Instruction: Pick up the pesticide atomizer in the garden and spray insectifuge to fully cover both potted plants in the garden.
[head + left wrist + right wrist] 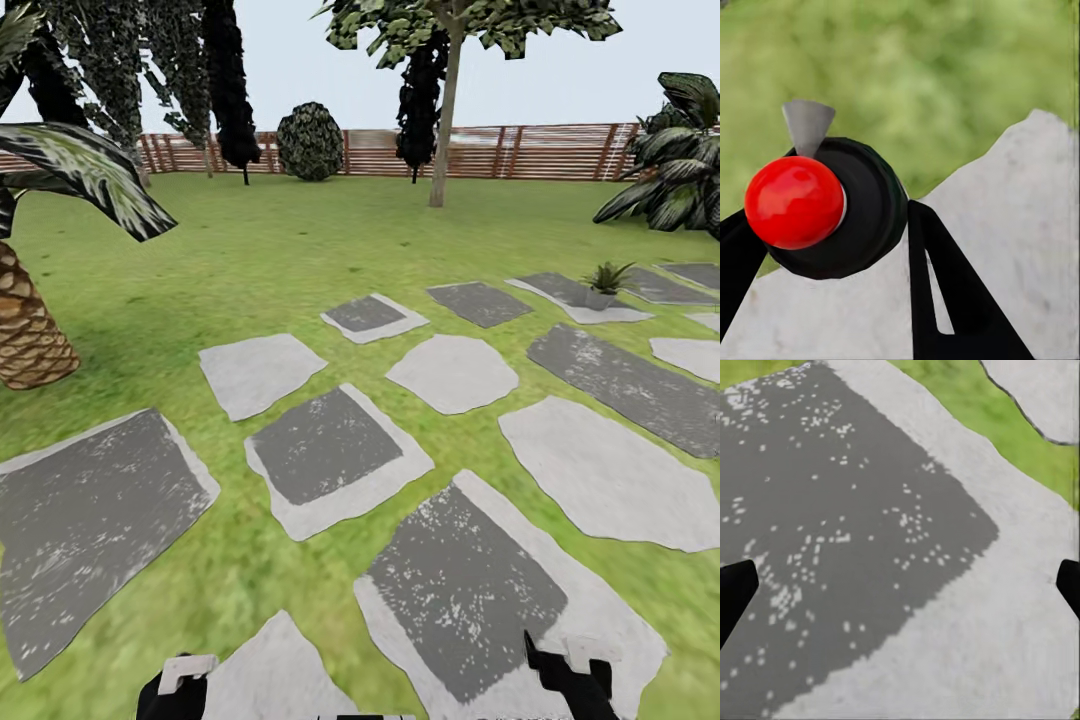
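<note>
One potted plant [605, 283] showing, far off to my right.

It is sitting on a grey stepping slab [580, 295] in the garden lawn [250, 250], before the wooden fence [520, 152]. My left end effector [832, 225] is gripping a black, red-topped object [795, 202], unlabelled; my right end effector [900, 577] is hanging wide open over another slab [870, 547].

the pale grey stone stepping slabs [455, 372] are looking matt and rough, several wearing darker speckled patches like worn asphalt. the green lawn [260, 250] is showing a soft, mottled grass texture. the brown slatted wooden fence [520, 150] is reading as dull timber. the scaly brown palm trunk [28, 330] is looking coarse. in the left wrist view, a glossy red ball [793, 201] is gleaming against a smooth black plastic-looking disc [866, 210], beside matt black fingers [945, 292].
</note>
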Motion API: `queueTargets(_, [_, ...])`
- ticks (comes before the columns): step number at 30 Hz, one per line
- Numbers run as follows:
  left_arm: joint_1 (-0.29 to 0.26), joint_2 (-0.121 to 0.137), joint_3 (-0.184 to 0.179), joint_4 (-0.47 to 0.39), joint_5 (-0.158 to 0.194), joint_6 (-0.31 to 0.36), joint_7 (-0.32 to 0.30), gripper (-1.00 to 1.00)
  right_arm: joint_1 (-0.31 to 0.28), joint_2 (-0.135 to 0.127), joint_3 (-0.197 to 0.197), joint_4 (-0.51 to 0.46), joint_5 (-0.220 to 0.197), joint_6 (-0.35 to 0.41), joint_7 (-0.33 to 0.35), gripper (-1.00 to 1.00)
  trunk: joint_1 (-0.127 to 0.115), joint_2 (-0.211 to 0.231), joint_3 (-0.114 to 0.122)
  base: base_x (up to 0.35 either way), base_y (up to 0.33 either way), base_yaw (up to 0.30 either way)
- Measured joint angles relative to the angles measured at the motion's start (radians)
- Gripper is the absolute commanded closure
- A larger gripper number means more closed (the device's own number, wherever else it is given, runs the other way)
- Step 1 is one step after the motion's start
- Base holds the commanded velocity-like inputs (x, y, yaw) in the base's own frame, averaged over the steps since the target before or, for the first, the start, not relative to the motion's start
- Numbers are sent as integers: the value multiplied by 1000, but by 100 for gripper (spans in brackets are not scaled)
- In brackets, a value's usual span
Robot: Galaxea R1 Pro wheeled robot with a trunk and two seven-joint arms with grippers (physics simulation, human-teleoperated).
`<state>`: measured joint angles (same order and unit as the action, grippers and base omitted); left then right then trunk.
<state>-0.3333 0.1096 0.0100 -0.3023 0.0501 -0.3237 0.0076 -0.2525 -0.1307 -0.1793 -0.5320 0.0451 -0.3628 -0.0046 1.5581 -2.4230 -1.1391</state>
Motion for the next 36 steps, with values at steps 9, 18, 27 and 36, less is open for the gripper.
queueTargets(9, [9, -1, 0, 8, -1, -29, 1, 100, 0, 5, 0, 212, -2, -136, -1, -100, -35, 63, 37, 0, 0, -255])
queueTargets(18, [14, -4, 0, 7, -1, -50, 2, 100, 0, 8, 0, 231, -2, -142, 0, -100, -69, 126, 70, 0, 0, -194])
queueTargets(27, [14, -4, -1, 7, 0, -51, 1, 100, 0, 5, -1, 230, -3, -140, 1, -100, -84, 154, 87, 0, 0, -185])
queueTargets(36, [14, -4, 0, 7, 0, -51, 2, 100, 0, 5, -1, 231, -4, -140, 2, -100, -85, 154, 96, 123, 0, -258])
